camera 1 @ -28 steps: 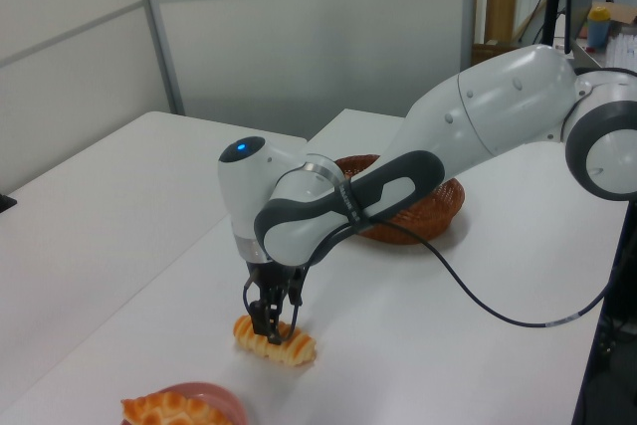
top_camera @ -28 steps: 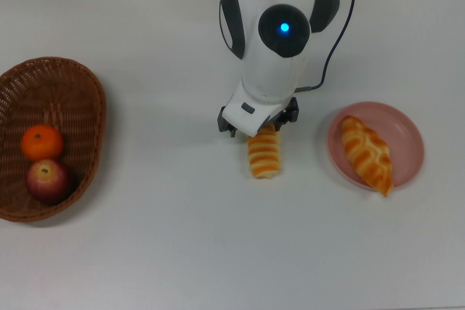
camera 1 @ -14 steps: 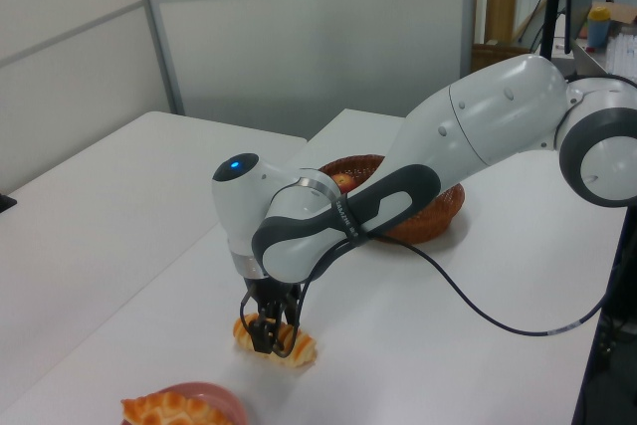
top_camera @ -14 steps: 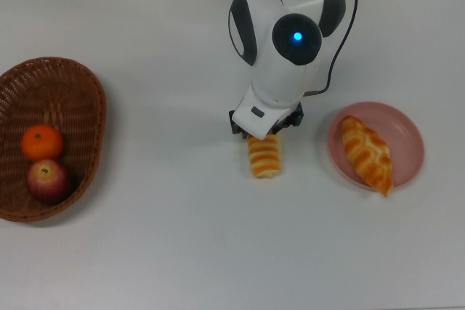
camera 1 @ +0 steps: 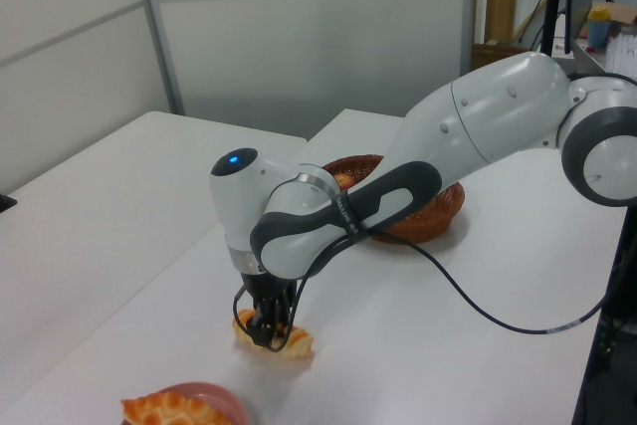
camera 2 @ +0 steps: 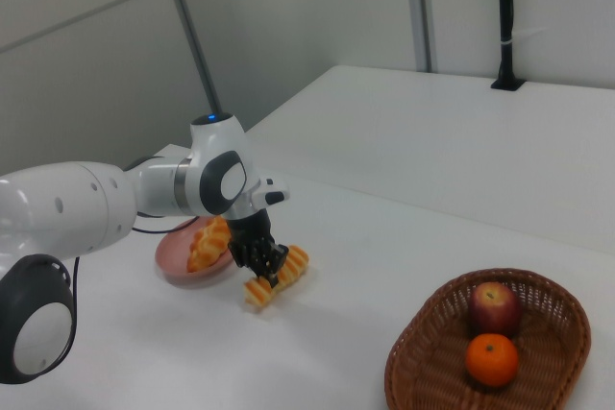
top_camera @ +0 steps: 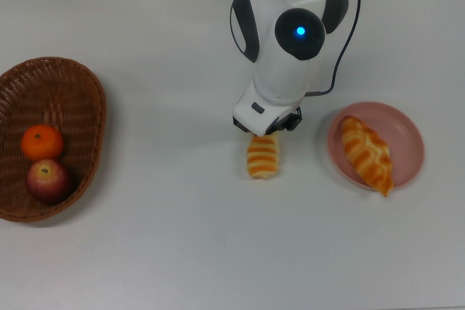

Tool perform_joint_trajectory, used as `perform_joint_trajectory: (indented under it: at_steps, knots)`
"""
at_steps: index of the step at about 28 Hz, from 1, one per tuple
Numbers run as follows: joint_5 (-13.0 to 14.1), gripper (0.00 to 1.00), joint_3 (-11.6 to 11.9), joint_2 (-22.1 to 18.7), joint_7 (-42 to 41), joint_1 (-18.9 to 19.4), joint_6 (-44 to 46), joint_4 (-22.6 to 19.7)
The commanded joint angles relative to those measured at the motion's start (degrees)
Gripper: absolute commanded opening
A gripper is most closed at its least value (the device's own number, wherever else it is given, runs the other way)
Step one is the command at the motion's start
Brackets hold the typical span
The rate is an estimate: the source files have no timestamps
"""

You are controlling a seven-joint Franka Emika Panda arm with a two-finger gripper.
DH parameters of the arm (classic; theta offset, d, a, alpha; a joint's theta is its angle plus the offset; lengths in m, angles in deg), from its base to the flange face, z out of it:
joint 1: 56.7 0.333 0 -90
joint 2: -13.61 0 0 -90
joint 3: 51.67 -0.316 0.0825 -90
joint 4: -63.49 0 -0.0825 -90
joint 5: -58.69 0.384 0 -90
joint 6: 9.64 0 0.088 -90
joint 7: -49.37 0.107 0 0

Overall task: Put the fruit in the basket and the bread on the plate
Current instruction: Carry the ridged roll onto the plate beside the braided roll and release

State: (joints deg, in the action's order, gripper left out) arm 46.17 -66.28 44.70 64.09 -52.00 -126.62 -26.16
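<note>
The ridged oblong bread (top_camera: 263, 157) lies on the white table between the basket and the plate. My gripper (top_camera: 266, 134) is down at its middle, shut on it; in the left view the gripper (camera 1: 267, 329) pinches the bread (camera 1: 291, 345) at table height. The braided bread (top_camera: 367, 155) rests on the pink plate (top_camera: 407, 130) at the top view's right. In the wicker basket (top_camera: 98, 107) at the top view's left sit the tangerine (top_camera: 41, 143) and the apple (top_camera: 48, 181).
The arm's white body (top_camera: 280, 41) and black cable (top_camera: 341, 56) hang over the table's far middle in the top view. A black post (camera 2: 504, 16) stands on the far table edge in the right view.
The gripper has come down onto the ridged bread and its fingers have drawn in on it. The arm's head shifted slightly toward the top view's right. The fruit and braided bread stayed put.
</note>
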Motion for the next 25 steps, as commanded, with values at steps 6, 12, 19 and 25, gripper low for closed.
perform_joint_trajectory:
  at_steps: [6,12,19,25]
  knots:
    - [1.00,0.00,-0.25,-5.16,4.79,5.04,-0.53,1.06]
    - [-0.93,0.00,-0.07,-4.54,7.34,11.81,-1.23,3.96]
    - [-6.55,0.00,-0.07,-3.14,7.43,17.35,-6.41,4.05]
    - [-10.77,0.00,-0.07,-1.03,7.61,18.93,-7.38,3.87]
